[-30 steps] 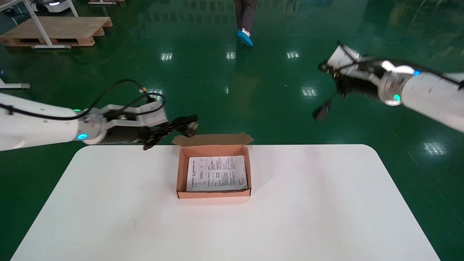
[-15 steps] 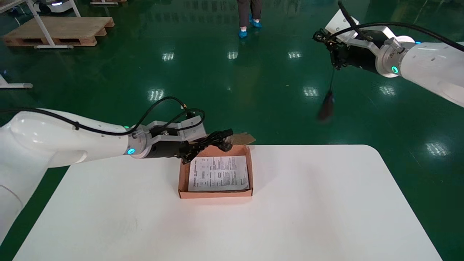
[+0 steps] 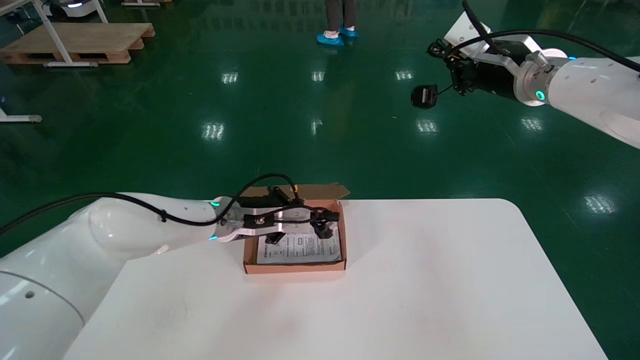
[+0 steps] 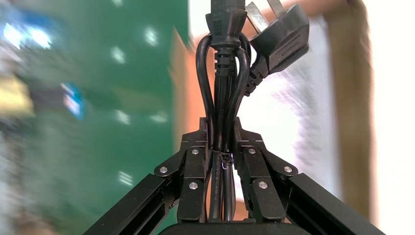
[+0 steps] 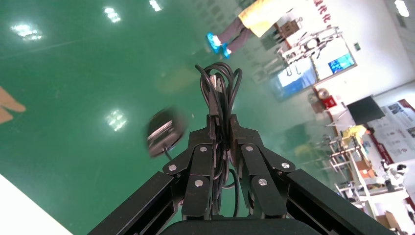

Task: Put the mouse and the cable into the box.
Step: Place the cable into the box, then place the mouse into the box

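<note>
The open cardboard box (image 3: 295,267) sits mid-table with a printed sheet (image 3: 300,249) lying inside. My left gripper (image 3: 306,218) hovers over the box's back half, shut on a tied bundle of black power cable (image 4: 223,88); its plug (image 4: 281,41) sticks out past the fingertips above the sheet. Far off at the upper right, above the green floor, my right gripper (image 3: 452,74) is shut on the coiled mouse cord (image 5: 220,83). The black mouse (image 3: 424,96) dangles from that cord and swings out to the left; the right wrist view shows the mouse (image 5: 164,132) beside the fingers.
The white table (image 3: 425,280) has bare room on both sides of the box. The box's back flap (image 3: 320,190) stands open beyond the far edge. A person's legs in blue shoe covers (image 3: 332,36) and a wooden pallet (image 3: 75,42) are far off on the floor.
My left arm swept right from beyond the table's back-left edge to over the box, carrying the cable. My right arm rose, and the hanging mouse swung up and leftward.
</note>
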Controlling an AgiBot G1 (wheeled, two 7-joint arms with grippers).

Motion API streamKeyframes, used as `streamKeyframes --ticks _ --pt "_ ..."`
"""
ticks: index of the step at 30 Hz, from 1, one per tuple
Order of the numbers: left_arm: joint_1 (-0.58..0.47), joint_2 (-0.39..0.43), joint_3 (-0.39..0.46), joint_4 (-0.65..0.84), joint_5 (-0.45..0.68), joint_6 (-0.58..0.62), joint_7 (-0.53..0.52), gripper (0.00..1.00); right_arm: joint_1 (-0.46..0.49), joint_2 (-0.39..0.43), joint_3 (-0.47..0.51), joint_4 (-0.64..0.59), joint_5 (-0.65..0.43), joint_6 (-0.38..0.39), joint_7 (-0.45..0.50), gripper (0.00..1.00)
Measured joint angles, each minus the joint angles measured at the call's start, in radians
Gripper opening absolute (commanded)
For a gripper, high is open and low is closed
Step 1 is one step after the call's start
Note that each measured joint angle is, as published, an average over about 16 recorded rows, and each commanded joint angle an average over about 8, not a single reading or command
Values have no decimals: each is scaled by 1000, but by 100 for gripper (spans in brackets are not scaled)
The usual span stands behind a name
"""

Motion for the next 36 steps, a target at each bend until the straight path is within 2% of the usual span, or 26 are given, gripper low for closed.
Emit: streamKeyframes --ticks 7,15,30,36 --pt "38 9 114 -30 -79 -97 95 2 0 0 0 0 0 0 0 0" --pt "40 12 198 -16 -142 -141 111 100 2 -1 1 0 1 -1 0 0" --pt "38 6 204 -19 -150 -143 109 100 1 -1 0 1 1 -1 -1 0" --pt "20 -14 189 -4 -157 -164 68 100 -6 2 0 10 4 -12 -6 0"
